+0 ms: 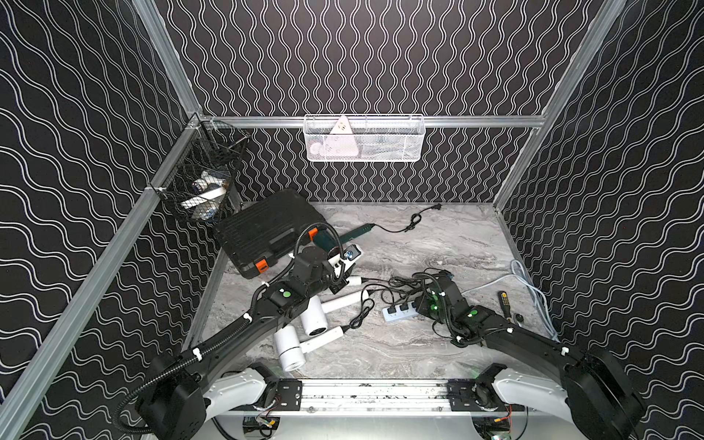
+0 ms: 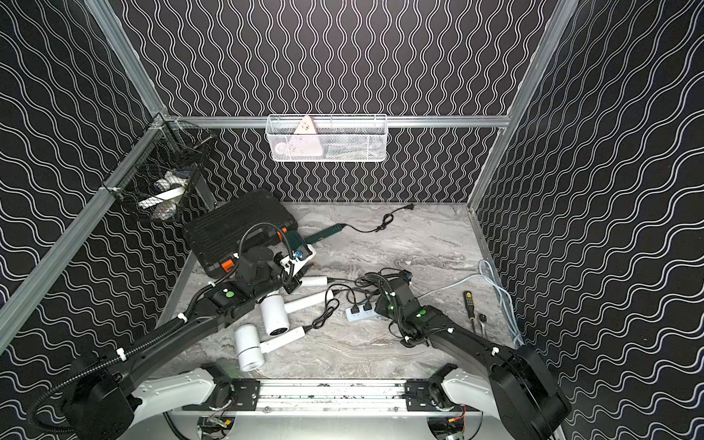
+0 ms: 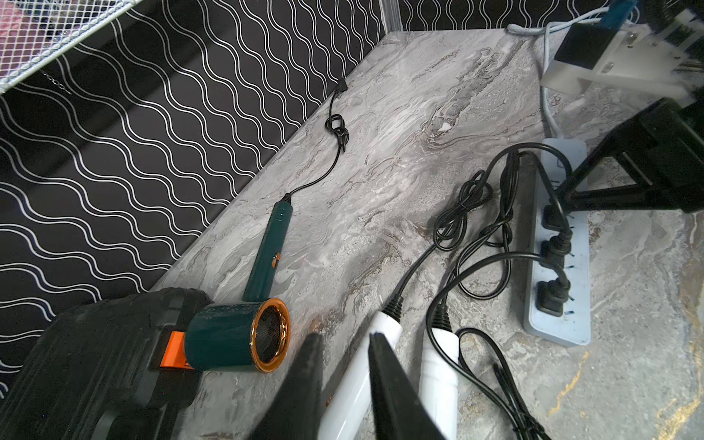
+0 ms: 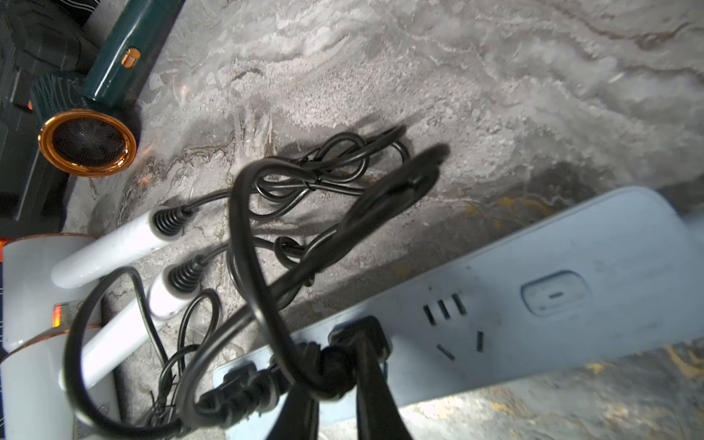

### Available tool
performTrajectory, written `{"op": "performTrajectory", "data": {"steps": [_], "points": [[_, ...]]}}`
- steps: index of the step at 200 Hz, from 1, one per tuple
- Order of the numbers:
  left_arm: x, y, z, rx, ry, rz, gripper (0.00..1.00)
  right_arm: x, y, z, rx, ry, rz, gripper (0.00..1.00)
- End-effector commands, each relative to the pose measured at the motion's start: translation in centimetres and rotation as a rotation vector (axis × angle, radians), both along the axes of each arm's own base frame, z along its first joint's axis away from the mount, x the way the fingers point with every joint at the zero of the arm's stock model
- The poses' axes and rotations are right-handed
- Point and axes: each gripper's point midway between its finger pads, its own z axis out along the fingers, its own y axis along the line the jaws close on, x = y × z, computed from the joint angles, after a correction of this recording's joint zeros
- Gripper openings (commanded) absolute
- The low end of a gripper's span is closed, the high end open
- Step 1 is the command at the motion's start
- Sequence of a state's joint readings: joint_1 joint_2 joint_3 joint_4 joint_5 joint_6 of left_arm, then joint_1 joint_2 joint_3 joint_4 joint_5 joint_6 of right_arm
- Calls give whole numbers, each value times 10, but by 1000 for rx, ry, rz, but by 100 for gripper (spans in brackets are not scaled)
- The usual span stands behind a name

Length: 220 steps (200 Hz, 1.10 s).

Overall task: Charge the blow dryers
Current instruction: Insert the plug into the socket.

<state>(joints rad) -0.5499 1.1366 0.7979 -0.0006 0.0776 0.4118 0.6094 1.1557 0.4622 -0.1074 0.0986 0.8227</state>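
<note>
Closest to us, on the near side of the left jaws, lay the nearest white dryer [image 1: 289,348], a smooth T shape with a cylindrical barrel. The second white dryer [image 1: 315,318] lay just behind it, closer to those jaws. A label on one white barrel was too blurred for us to read.

The left jaws stood partly open in the air, well above the handle of the third white dryer [image 1: 355,281], whose barrel was hidden under the arm. Between the two sets of jaws, thin black cords [image 4: 312,179] lay knotted on the grey marbled table [image 1: 438,247].

The right jaws, almost closed, pinched a black plug [image 4: 360,337] seated in the pale blue power strip [image 3: 567,324], next to its one free socket. We counted three plugs in the strip and one oval switch [image 4: 554,295]. Outward of the right jaws lay one screwdriver [image 1: 504,303] with a yellow-and-black handle.

Beyond the left jaws sat one ribbed black case [image 1: 263,228] with two orange latches [image 1: 262,265]. Just beside it lay the green dryer [image 3: 228,339], glossy dark green with a copper-orange ring around a mesh nozzle. That made four dryers: three white and one green. The green dryer's cord ran to a loose plug [image 1: 437,207] near the back wall, well apart from the strip.

Farthest from both jaws, two baskets hung on the walls: a black wire basket [image 1: 198,190] and a white mesh basket [image 1: 381,148].
</note>
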Motion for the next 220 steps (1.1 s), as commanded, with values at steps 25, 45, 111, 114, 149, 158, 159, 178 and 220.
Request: {"op": "performTrajectory", "data": {"steps": [25,45,111,114,149,158,159,178,220], "points": [[1,-1,3,-8,-12,-3,28,-81,-32,-41,-167,408,55,6],[0,-1,3,-9,-11,-4,28,-69,-34,-25,-208,368,57,30],[0,-6,-1,-24,24,-13,40,-15,-56,72,-326,179,71,49],[1,-8,-1,-28,32,-15,41,-14,-58,75,-322,175,65,49],[30,-42,-16,-1,239,-60,41,8,-83,98,-230,137,-22,52],[42,-52,-23,-4,287,-54,40,14,-85,100,-217,130,-27,53],[44,-53,-24,-4,292,-54,40,15,-85,100,-215,129,-29,53],[68,-73,-39,-29,353,-53,42,27,-86,98,-184,140,-34,54],[104,-116,-51,-144,442,-87,43,88,-81,89,-25,136,-83,57]]}}
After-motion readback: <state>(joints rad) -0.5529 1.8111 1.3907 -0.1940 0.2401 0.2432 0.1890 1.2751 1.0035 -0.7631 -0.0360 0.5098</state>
